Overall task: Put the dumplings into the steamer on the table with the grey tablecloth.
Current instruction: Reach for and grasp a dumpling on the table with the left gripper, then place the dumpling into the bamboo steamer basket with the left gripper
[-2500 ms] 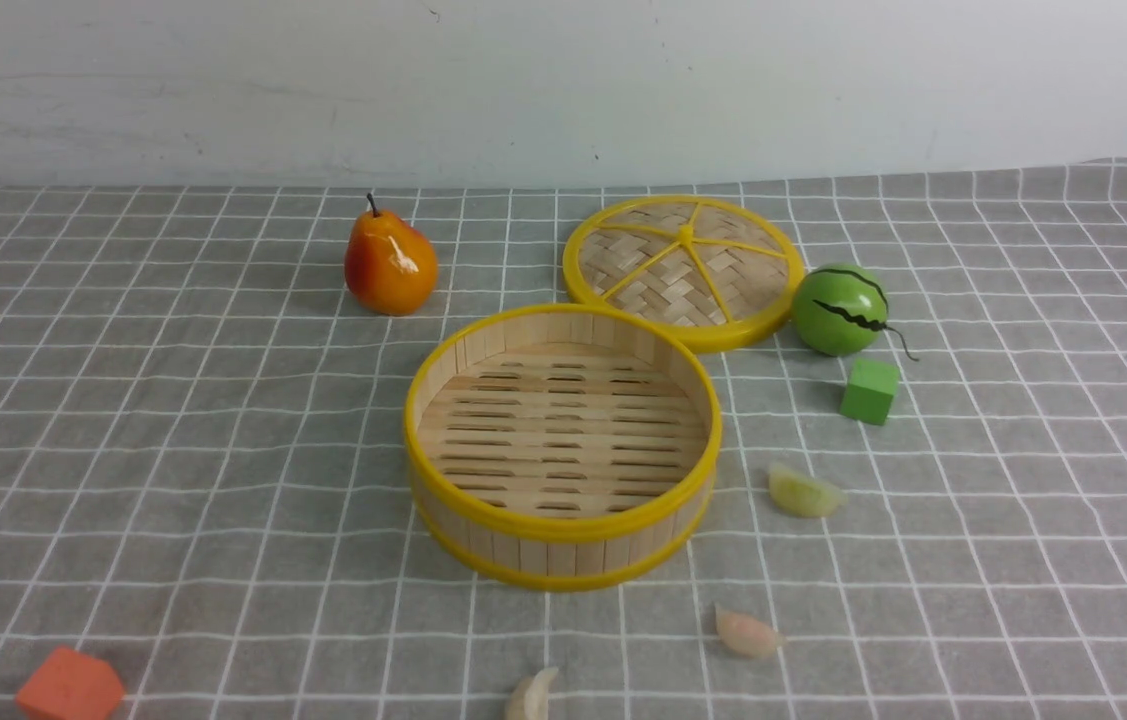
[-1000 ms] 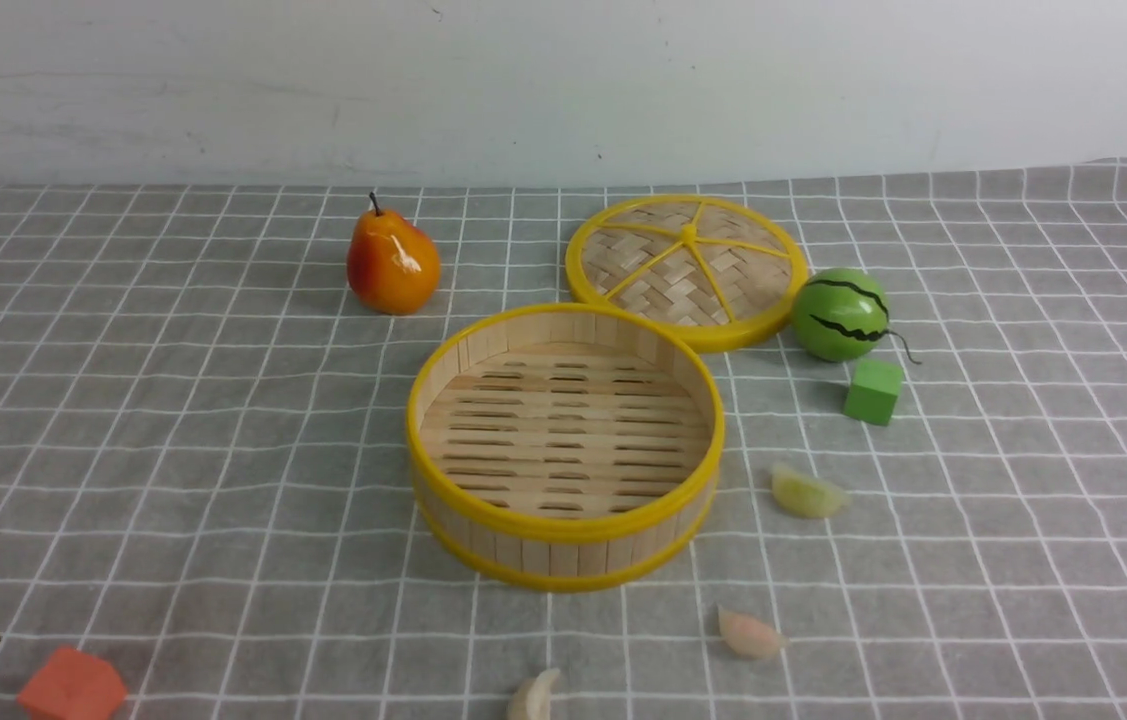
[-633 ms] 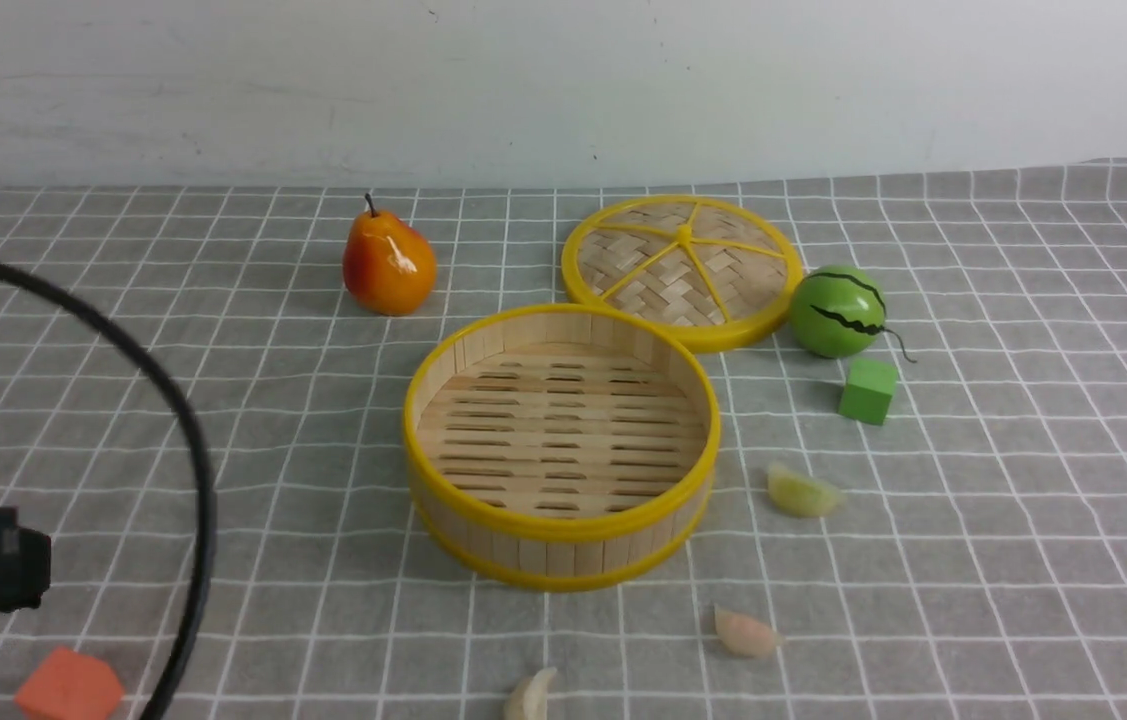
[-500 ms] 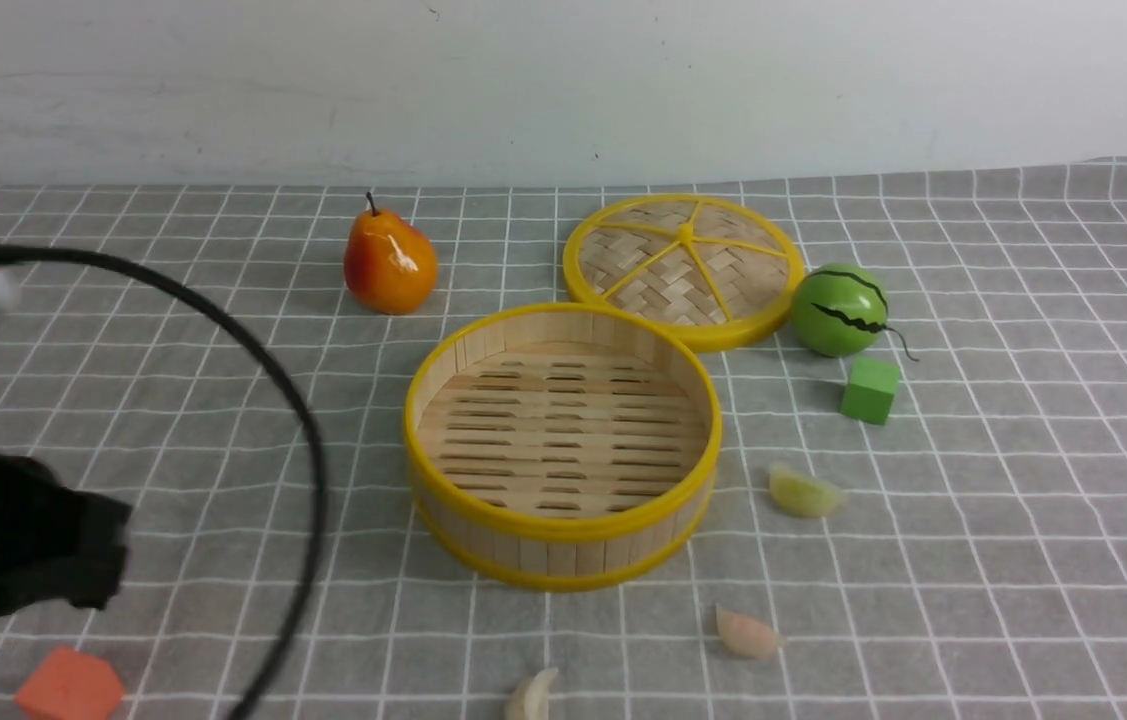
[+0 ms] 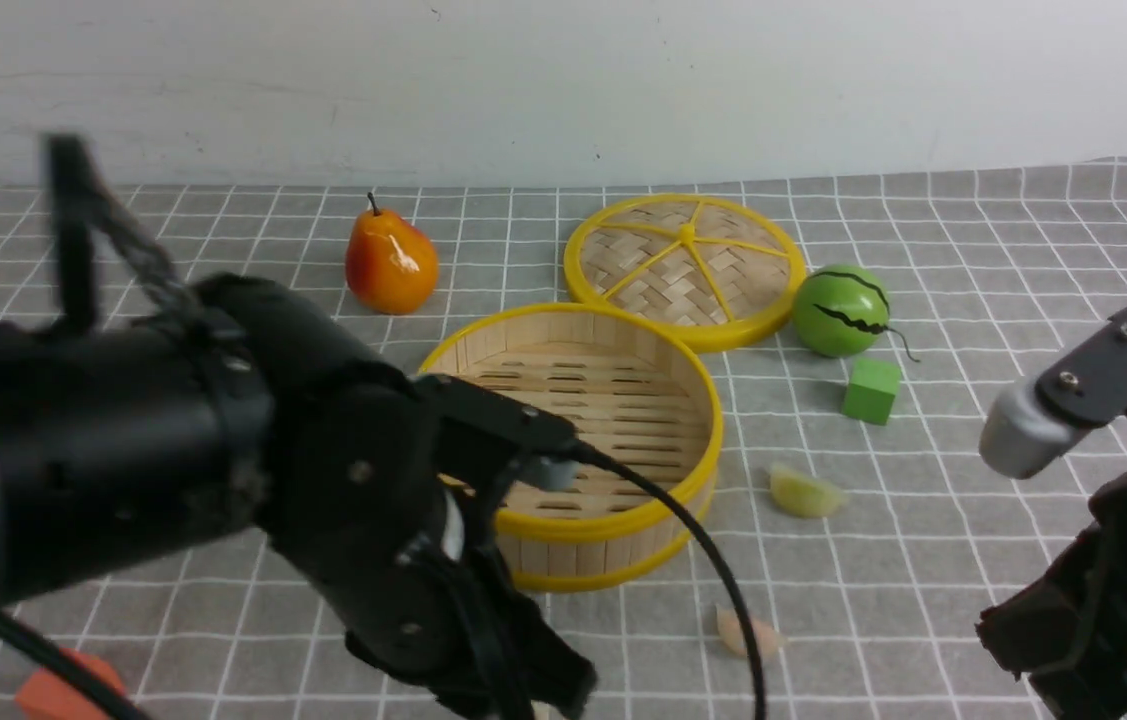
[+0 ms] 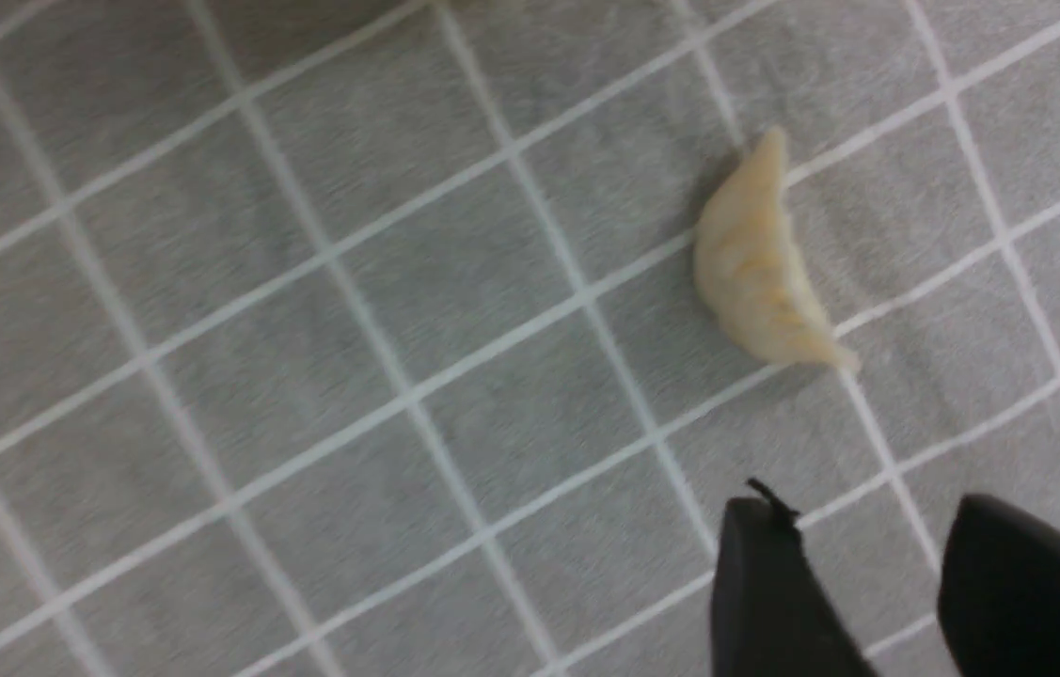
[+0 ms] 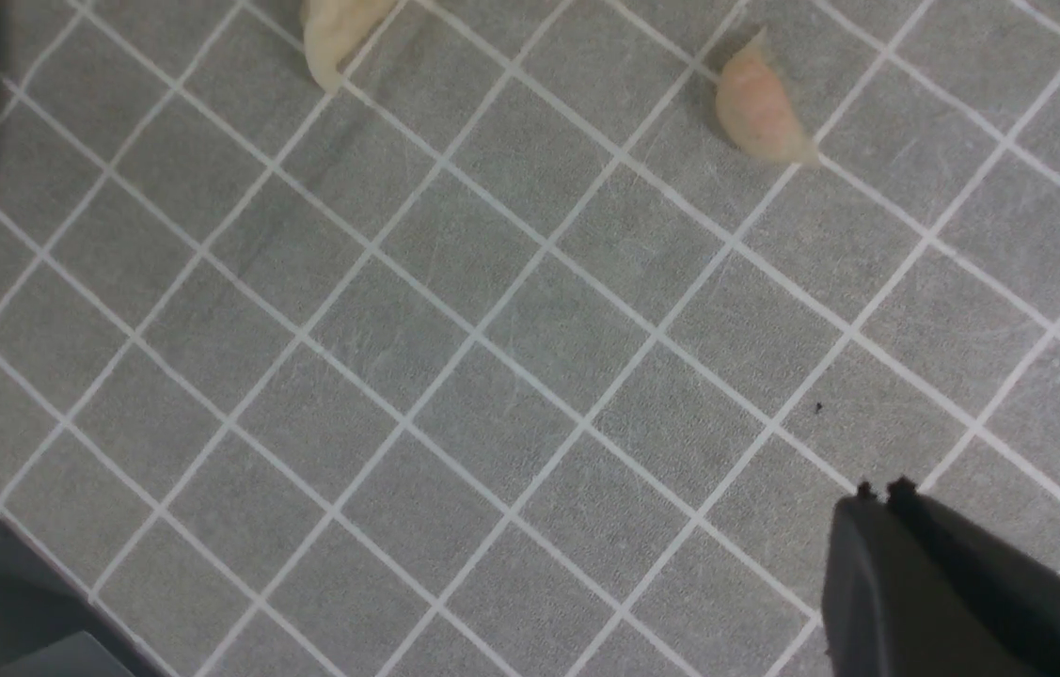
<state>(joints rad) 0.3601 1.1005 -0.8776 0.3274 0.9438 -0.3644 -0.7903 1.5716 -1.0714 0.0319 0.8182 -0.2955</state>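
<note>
The steamer (image 5: 613, 520) stands empty mid-table on the grey tablecloth (image 5: 973, 250). The pale green dumpling (image 5: 805, 492) lies to its right. The pinkish dumpling (image 5: 748, 635) lies in front of it and also shows in the right wrist view (image 7: 760, 108). The whitish dumpling (image 6: 760, 263) lies on the cloth; in the front view my left arm (image 5: 223, 470) hides it. My left gripper (image 6: 868, 508) is open and empty, a short way from the whitish dumpling. My right gripper (image 7: 879, 494) is shut and empty, well away from the pinkish dumpling.
A pear (image 5: 391, 262) lies behind and to the left, and the woven lid (image 5: 685, 265), a toy watermelon (image 5: 839, 310) and a green cube (image 5: 870, 390) lie behind and to the right of the steamer. An orange block (image 5: 43, 690) is at the front left. The table's front edge (image 7: 3, 583) shows in the right wrist view.
Both arms have come into the front view. The left arm swung in from the left and now covers the whitish dumpling. The right arm rose at the right. No object has moved.
</note>
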